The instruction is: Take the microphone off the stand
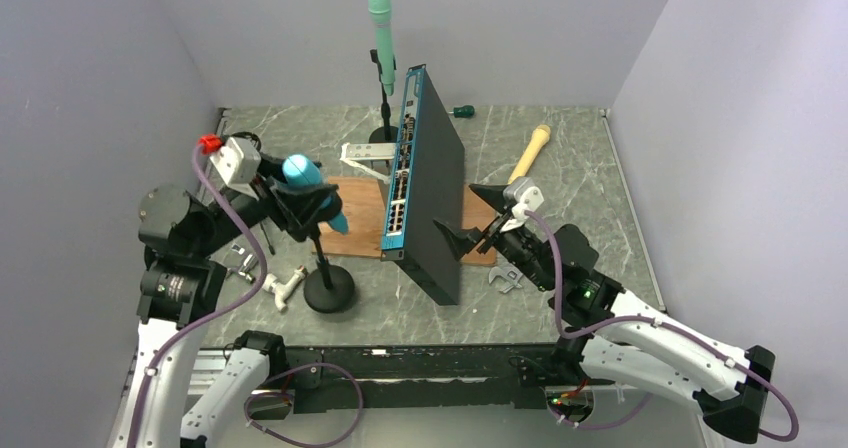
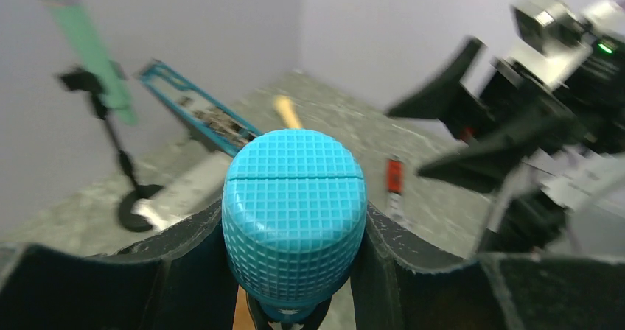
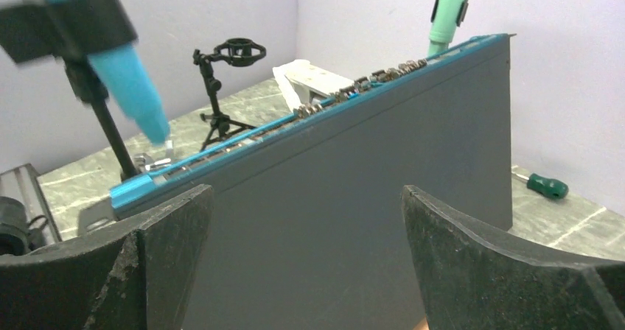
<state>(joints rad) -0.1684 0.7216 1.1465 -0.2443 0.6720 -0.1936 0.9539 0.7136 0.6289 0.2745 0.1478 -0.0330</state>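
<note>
A blue microphone (image 1: 301, 171) sits tilted in the clip of a short black stand (image 1: 329, 293) left of centre. My left gripper (image 1: 305, 208) is closed around it. In the left wrist view the two black fingers (image 2: 184, 249) press both sides of the gridded blue head (image 2: 293, 197). The right wrist view shows the microphone's lower body (image 3: 129, 79) still in the black clip on the stand rod. My right gripper (image 1: 478, 213) is open and empty, with its jaws wide apart (image 3: 306, 197) facing the grey side of a network switch (image 3: 354, 168).
The network switch (image 1: 435, 188) stands on edge on a wooden board (image 1: 355, 218). A green microphone (image 1: 381, 28) on a tall stand is at the back. A yellow microphone, a screwdriver (image 1: 461, 111), a white bracket (image 1: 368, 155) and a white pipe fitting (image 1: 283, 288) lie around.
</note>
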